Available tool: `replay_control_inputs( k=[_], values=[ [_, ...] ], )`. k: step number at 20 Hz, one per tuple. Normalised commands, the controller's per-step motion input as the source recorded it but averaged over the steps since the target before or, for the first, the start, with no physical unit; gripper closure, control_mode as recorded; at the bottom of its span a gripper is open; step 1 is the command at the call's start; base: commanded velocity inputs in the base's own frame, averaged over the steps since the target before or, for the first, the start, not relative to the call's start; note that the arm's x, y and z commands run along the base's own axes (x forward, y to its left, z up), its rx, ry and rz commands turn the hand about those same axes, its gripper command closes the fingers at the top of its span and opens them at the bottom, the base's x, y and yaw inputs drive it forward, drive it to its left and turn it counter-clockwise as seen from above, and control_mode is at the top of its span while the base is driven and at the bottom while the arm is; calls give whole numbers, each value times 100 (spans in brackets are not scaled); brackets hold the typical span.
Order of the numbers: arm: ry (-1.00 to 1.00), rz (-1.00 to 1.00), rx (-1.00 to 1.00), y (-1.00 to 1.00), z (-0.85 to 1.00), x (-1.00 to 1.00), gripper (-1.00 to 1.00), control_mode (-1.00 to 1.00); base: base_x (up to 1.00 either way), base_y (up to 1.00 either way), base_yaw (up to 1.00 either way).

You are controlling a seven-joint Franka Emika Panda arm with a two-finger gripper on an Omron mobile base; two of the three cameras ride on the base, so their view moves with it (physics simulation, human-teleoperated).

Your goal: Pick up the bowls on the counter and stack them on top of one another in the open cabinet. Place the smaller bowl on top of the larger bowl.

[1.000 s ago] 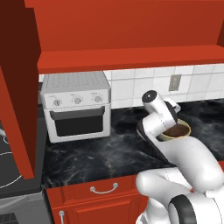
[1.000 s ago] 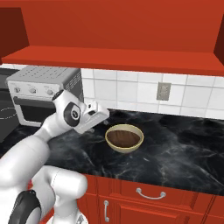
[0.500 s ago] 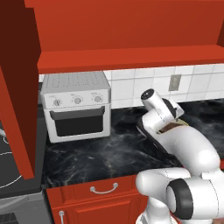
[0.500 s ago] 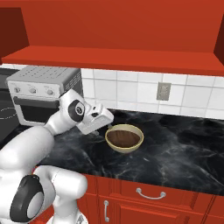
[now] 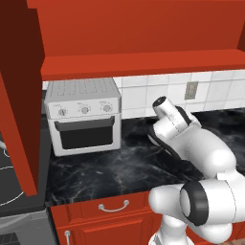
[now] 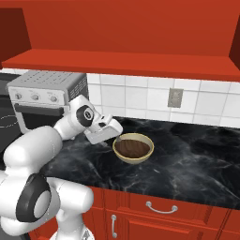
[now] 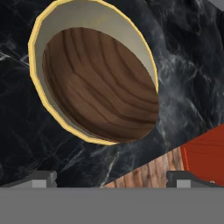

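Observation:
On the black marble counter (image 6: 187, 159) the dark brown smaller bowl (image 6: 134, 148) sits nested inside the pale tan larger bowl (image 6: 123, 156). My gripper (image 6: 116, 135) hovers at the left rim of the pair, tilted down toward them, open and holding nothing. In the hand view the tan bowl's rim (image 7: 37, 33) rings the wood-grained brown bowl (image 7: 100, 87) just ahead of the gripper (image 7: 111, 179), whose two fingertips (image 7: 41, 178) stand wide apart. Above, the red cabinet's shelf floor (image 6: 122, 63) is bare. In the left base view my arm covers the bowls.
A white toaster oven (image 5: 83, 119) stands on the counter (image 5: 110, 167) to the left, below the cabinet shelf (image 5: 143, 64). The dark red cabinet door (image 5: 19, 95) hangs open at far left. A wall outlet (image 6: 175, 97) sits on the tiled backsplash. Red drawers (image 6: 161, 206) run below.
The arm has stretched forward and lowered the hand toward the nested bowls; it now hides them in the left base view. The bowls have not moved and the gripper stays open.

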Motion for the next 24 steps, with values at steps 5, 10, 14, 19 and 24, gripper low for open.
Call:
replay_control_inputs(
  k=[5, 10, 14, 19, 24],
  values=[
    [0, -10, 4, -14, -11, -6, -100, -100, 0, 0, 0],
    [-6, -3, 8, -10, -11, -10, -100, -100, 0, 0, 0],
    [-11, 0, 10, -2, -12, -5, -100, -100, 0, 0, 0],
    [-11, 0, 10, -2, -13, -4, -100, -100, 0, 0, 0],
    [-3, 0, 6, -1, -18, 0, -100, -100, 0, 0, 0]
  ],
)
